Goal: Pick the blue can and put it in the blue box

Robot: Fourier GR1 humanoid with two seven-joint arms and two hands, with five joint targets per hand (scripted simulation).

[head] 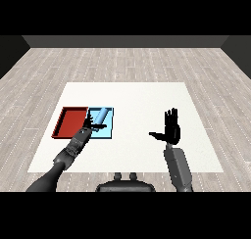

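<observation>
fingers of left hand: spread, grasping nothing, over blue tray at left of frame. blue can: lying inside that tray, just up-right of the fingertips, long axis up-right. right hand: splayed, empty, well apart at centre-right.

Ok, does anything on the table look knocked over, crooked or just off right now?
Only one thing: the blue can lies tilted on its side in the light blue tray, not upright, with the left hand right at it. The red tray sits squarely beside it, and the right hand is raised with straight fingers.
</observation>
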